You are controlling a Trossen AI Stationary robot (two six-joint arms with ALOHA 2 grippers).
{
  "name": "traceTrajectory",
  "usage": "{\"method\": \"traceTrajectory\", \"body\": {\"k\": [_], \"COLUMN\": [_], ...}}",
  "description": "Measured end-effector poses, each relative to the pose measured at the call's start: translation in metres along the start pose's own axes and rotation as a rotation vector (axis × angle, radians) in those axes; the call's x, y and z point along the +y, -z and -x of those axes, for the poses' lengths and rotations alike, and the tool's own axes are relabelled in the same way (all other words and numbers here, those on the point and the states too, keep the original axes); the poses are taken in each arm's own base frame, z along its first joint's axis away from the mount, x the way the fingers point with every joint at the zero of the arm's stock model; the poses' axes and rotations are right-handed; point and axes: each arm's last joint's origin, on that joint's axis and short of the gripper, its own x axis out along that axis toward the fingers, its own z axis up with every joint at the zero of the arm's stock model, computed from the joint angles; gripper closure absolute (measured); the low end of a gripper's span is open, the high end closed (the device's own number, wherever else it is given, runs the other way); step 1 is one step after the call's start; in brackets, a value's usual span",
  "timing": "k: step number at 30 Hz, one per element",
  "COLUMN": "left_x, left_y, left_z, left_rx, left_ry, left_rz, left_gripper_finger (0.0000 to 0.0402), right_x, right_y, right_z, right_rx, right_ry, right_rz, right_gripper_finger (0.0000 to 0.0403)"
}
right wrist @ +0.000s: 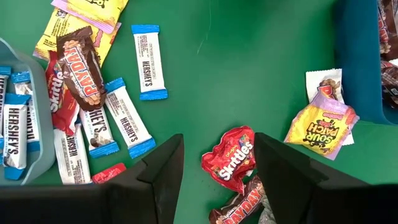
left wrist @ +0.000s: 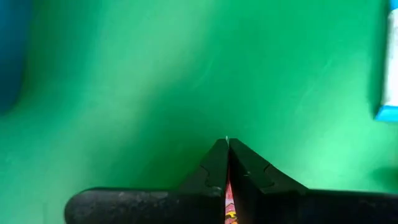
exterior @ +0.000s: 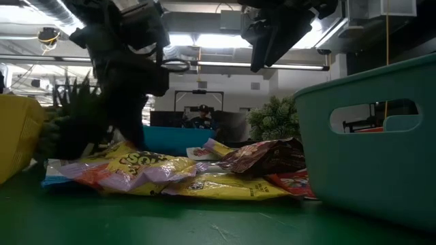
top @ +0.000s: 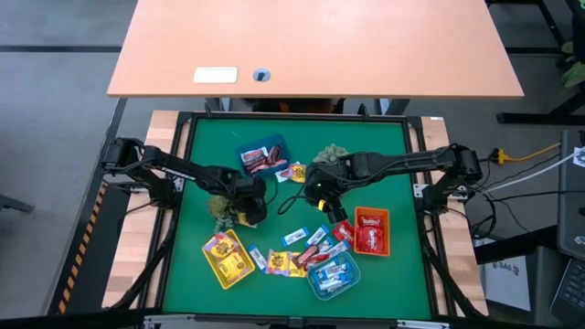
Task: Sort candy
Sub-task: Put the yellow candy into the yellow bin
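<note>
High view: trays (top: 372, 230) ringing candy (top: 294, 236).

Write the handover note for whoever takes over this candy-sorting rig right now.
Left gripper: shut on a thin yellow-and-red wrapped candy, low over the green mat beside the spiky green plant.
Right gripper: open, empty, hovering over a red Skittles packet.
Done: candy already lies in the yellow plastic tray, orange tray, light blue tray and dark blue tray.
Left: a loose pile mid-mat, including blue-and-white Hershey's bars, a brown PayDay bar and a yellow Sour Patch packet.
</note>
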Motion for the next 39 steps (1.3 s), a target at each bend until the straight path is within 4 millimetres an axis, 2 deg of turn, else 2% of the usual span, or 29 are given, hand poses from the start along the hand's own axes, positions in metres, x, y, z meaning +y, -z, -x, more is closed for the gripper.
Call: {"method": "traceTrajectory", "body": {"k": [12, 26, 39], "left_x": [-0.009, -0.012, -0.003], "left_y": [-0.014, -0.011, 0.001], "left_z": [0.009, 0.009, 0.009], "left_rx": [-0.071, -0.067, 0.089], "left_ry": [0.001, -0.030, -0.091], "left_rz": [-0.064, -0.577, -0.607], "left_gripper_finger": [0.0401, 0.0402, 0.0401], "right_x": [0.000, 0.000, 0.000], "right_y": [0.000, 0.000, 0.000], "right_z": [0.000, 0.000, 0.000], "right_rx": [0.000, 0.000, 0.000], "right_ry": [0.000, 0.000, 0.000], "right_rz": [0.000, 0.000, 0.000], "right_gripper_finger": [0.0207, 0.0207, 0.0207]}}
